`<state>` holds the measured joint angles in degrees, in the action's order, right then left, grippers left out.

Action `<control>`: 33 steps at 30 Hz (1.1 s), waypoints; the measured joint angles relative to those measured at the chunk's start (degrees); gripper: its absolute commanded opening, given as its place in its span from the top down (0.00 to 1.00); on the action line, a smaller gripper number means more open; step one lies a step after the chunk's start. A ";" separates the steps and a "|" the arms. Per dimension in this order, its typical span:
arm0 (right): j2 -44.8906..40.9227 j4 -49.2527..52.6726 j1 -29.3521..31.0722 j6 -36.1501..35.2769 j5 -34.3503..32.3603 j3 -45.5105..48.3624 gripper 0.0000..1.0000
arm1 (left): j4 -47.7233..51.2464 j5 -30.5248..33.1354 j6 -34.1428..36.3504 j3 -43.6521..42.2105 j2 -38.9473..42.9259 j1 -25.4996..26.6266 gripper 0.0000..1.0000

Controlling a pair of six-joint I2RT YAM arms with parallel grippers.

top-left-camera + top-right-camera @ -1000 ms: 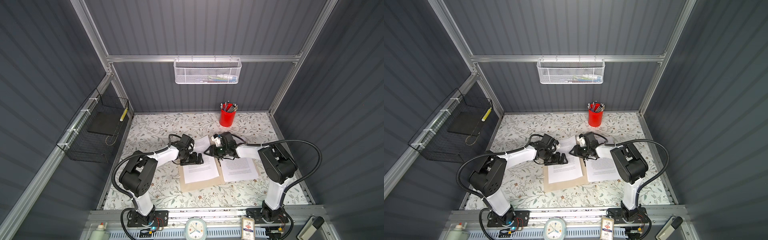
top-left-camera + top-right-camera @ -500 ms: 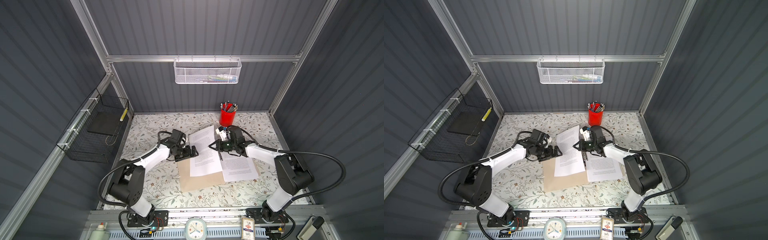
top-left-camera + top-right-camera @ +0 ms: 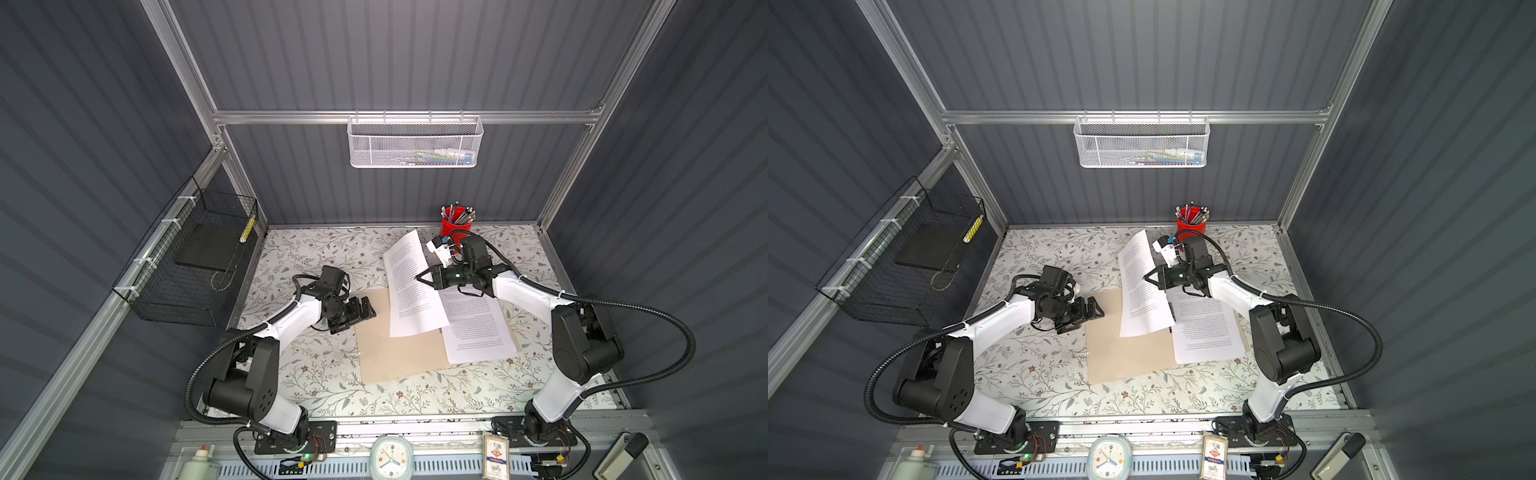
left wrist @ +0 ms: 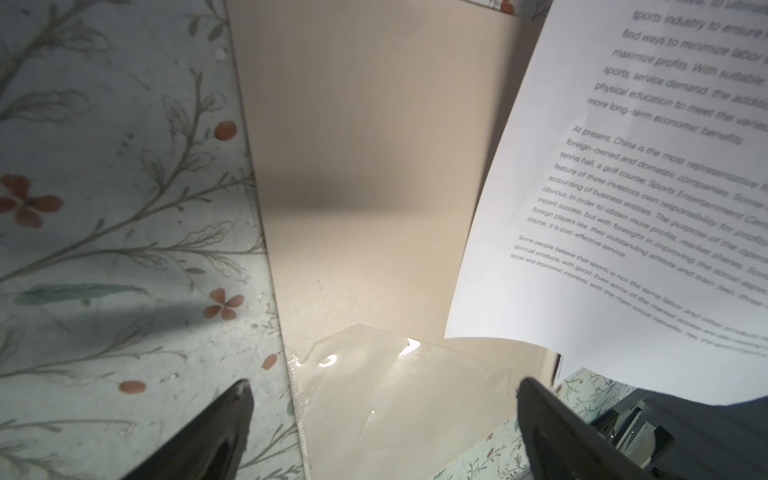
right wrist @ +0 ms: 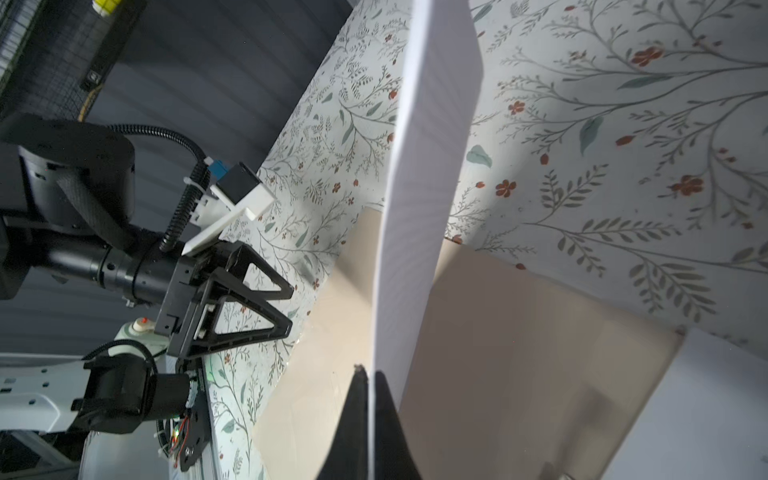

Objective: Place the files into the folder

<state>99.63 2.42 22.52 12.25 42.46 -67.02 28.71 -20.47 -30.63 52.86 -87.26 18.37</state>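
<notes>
The tan folder (image 3: 399, 353) (image 3: 1125, 353) lies open and flat on the flowered mat. My right gripper (image 3: 419, 277) (image 3: 1147, 277) is shut on the edge of one printed white sheet of the files (image 3: 409, 286) (image 3: 1142, 286), holding it tilted up over the folder. In the right wrist view the sheet (image 5: 428, 166) runs edge-on from the shut right gripper (image 5: 370, 374). More files (image 3: 478, 328) (image 3: 1208, 328) lie flat at the folder's right. My left gripper (image 3: 368, 309) (image 3: 1096, 311) (image 4: 384, 384) stands open and empty at the folder's far left corner, over a clear plastic pocket (image 4: 395, 395).
A red pen cup (image 3: 455, 226) (image 3: 1191, 226) stands at the back, just behind the right wrist. A white mesh basket (image 3: 415, 143) hangs on the back wall. A black wire basket (image 3: 195, 257) on the left wall holds a black slab.
My right gripper has shut on the sheet and raised its far end off the folder. The left gripper has pulled away leftward from the sheet, still open.
</notes>
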 measured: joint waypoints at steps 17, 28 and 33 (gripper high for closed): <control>0.96 -1.20 2.75 -5.18 9.42 1.57 0.93 | -1.99 -1.57 0.00 -1.92 -2.01 -0.11 0.00; 0.96 -2.21 4.98 -2.32 -3.13 6.97 0.91 | -3.93 -3.82 -0.02 -3.85 -3.17 -0.11 0.00; 0.92 -5.73 8.33 0.57 -8.59 10.36 0.90 | -4.96 -5.16 -0.07 -3.93 -3.74 -0.11 0.00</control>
<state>100.55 -3.31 30.85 12.82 33.87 -56.66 23.75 -25.63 -30.70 48.93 -91.00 18.26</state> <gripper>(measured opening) 0.094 0.997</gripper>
